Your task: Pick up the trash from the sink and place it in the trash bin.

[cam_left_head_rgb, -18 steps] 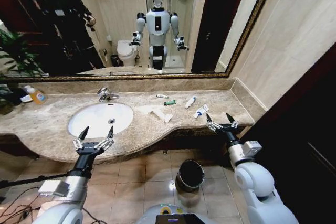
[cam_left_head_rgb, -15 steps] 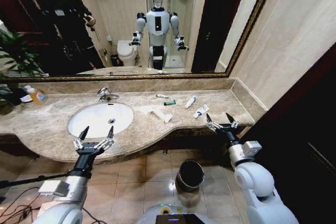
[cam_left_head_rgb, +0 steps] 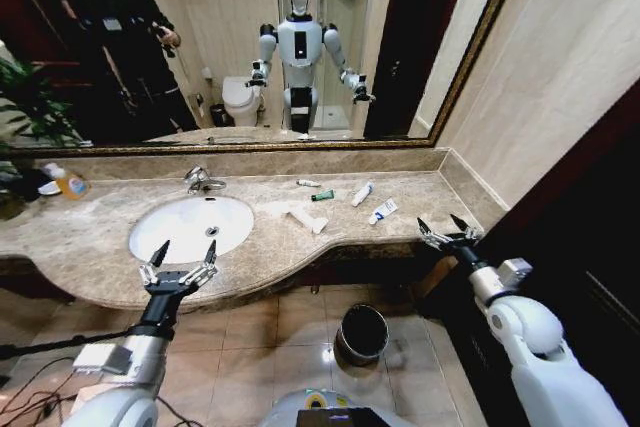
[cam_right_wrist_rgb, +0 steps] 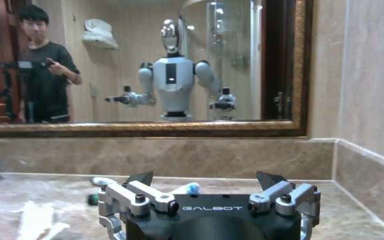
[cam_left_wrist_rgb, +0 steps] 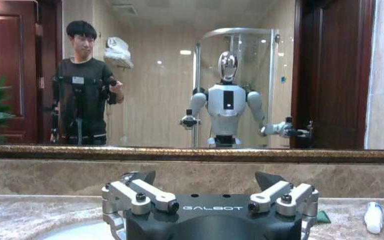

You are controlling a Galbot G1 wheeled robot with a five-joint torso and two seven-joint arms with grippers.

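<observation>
While the left gripper (cam_left_head_rgb: pixel 182 255) hung released at the counter's front edge before the sink (cam_left_head_rgb: pixel 190 226), the right gripper (cam_left_head_rgb: pixel 448 228) hovered off the counter's right end, fingers spread and empty. Tubes (cam_left_head_rgb: pixel 362 194), stick (cam_left_head_rgb: pixel 308 183) and crumpled paper (cam_left_head_rgb: pixel 300 214) lay on the marble beside the basin. The trash bin (cam_left_head_rgb: pixel 362 333) stood on the floor tiles below.

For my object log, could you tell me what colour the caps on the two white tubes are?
Blue; the two white tubes show it best in the head view.
</observation>
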